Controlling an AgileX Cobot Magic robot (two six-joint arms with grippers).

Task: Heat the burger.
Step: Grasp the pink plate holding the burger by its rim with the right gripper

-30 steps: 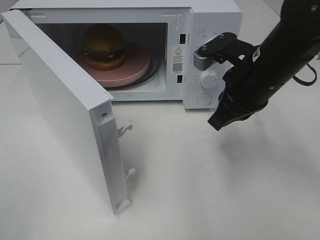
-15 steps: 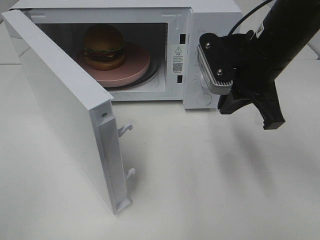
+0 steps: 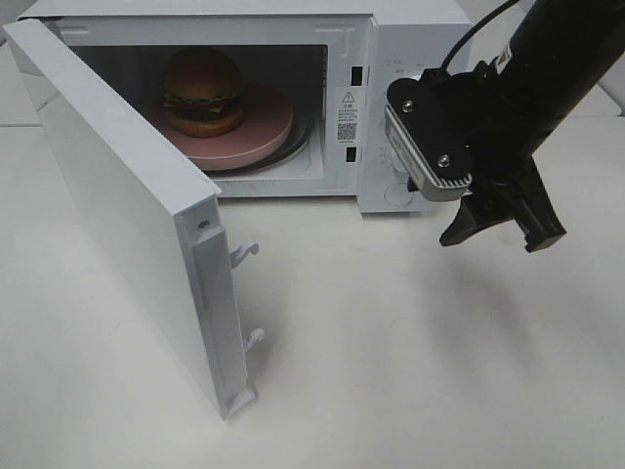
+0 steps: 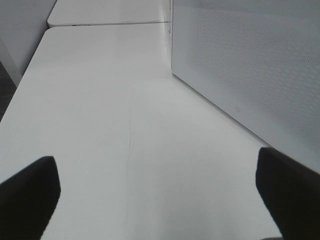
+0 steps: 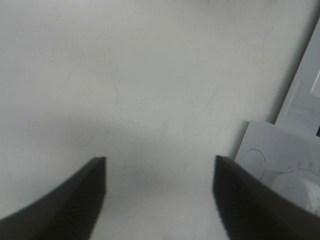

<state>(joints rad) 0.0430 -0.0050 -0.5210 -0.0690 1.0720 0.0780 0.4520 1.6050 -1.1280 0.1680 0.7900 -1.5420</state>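
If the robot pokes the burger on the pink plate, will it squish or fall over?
It may squish a little: the burger has a puffy domed bun over stacked layers. Being tall, the layers might slide apart. It likely won't roll, sitting flat on the pink plate.

Right arm (image 3: 566, 59): I see it coming in from the upper right of the high view, angled downward.
Right gripper (image 3: 500, 234): pointing down, fingers parted, nothing between them.
Left gripper (image 4: 160, 197): fingers spread wide, empty; I see it only in its wrist view.
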